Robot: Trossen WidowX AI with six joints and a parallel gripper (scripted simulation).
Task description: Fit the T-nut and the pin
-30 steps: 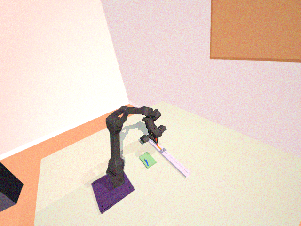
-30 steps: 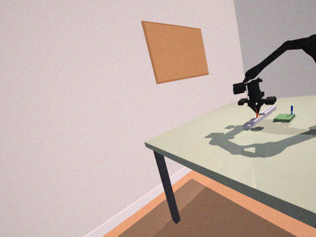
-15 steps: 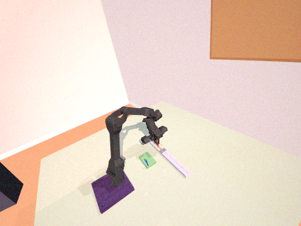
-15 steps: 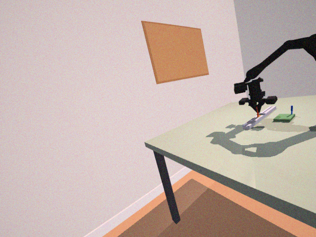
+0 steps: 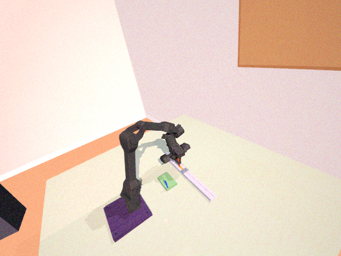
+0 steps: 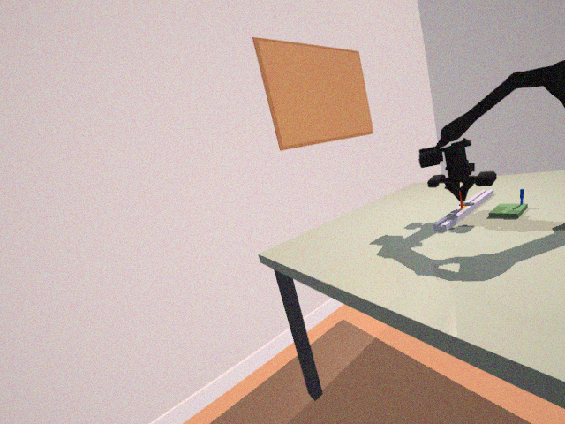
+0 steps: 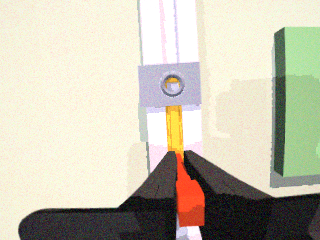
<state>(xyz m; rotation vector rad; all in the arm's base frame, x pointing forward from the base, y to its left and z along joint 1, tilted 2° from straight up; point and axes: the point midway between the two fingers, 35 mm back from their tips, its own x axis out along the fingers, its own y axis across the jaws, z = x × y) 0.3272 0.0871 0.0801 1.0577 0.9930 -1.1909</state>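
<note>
Claw (image 5: 179, 164) (image 6: 462, 200) (image 7: 179, 158) pinched nearly shut, pointing down; arm (image 5: 130, 162) (image 6: 483, 100) arched.

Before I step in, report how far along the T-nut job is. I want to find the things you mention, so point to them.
Done: the brass T-nut (image 7: 174, 122) lies in the rail's (image 5: 199, 185) (image 6: 481, 199) (image 7: 152, 30) slot, partly under the bracket (image 5: 184, 170) (image 7: 150, 85).
In hand: its orange handle (image 5: 178, 161) (image 6: 461, 200) (image 7: 190, 205), gripped.
Left: perhaps final alignment, release, then inserting the blue pin (image 5: 165, 183) (image 6: 521, 196), standing in the green tray (image 5: 171, 180) (image 6: 506, 210) (image 7: 302, 100).

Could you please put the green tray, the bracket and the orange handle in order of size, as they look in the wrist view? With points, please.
1. Green tray (image 5: 171, 181) (image 6: 504, 210) (image 7: 302, 100), though cut off by the picture's edge
2. Bracket (image 5: 184, 170) (image 7: 150, 87)
3. Orange handle (image 5: 178, 161) (image 6: 462, 200) (image 7: 190, 205), partly hidden between the fingers
</note>
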